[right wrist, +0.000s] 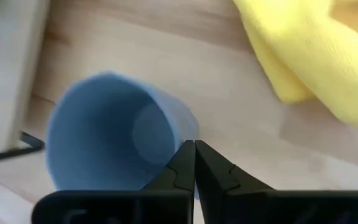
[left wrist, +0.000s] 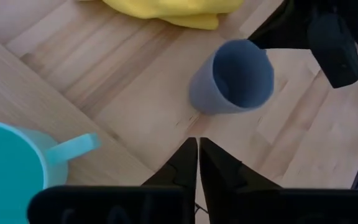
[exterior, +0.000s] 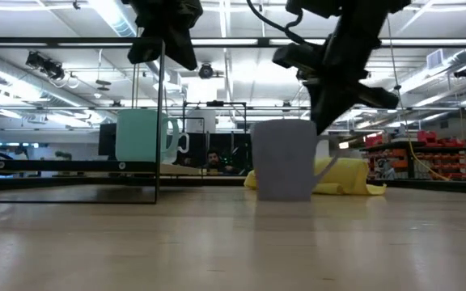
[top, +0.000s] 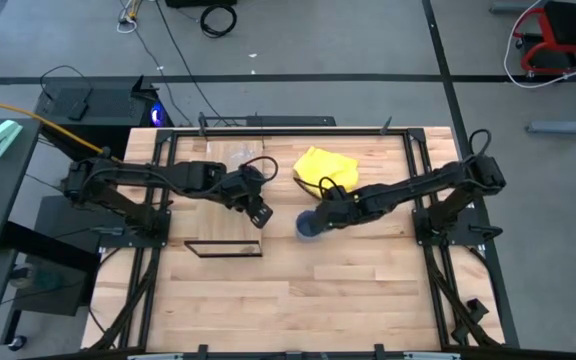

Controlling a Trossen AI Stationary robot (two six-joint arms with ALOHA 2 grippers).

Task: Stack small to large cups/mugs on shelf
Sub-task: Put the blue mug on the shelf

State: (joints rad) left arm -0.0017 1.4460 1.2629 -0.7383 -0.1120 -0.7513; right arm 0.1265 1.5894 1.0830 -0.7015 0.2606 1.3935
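1. Right fingers (right wrist: 179, 168): pressed together, tips at the near edge of the grey mug's (right wrist: 104, 137) rim. I cannot tell whether they nip anything there.
2. Grey mug: upright, mouth open upward, on the bare worktop (top: 368, 290) near its middle, just off the shelf (left wrist: 17, 93).
3. Left fingers (left wrist: 182, 168): pressed together, nothing between them, held above the shelf's edge and pointing toward the grey mug, a little apart from it.
4. Cyan mug (left wrist: 8, 168): upright on the shelf, under my left wrist, handle turned toward the grey mug.
5. Shelf: light plank on the left half of the worktop, with its thin black frame (top: 224, 247) at the end.
6. Yellow cloth (top: 323, 165): crumpled on the worktop beyond the grey mug, near it but not touching.
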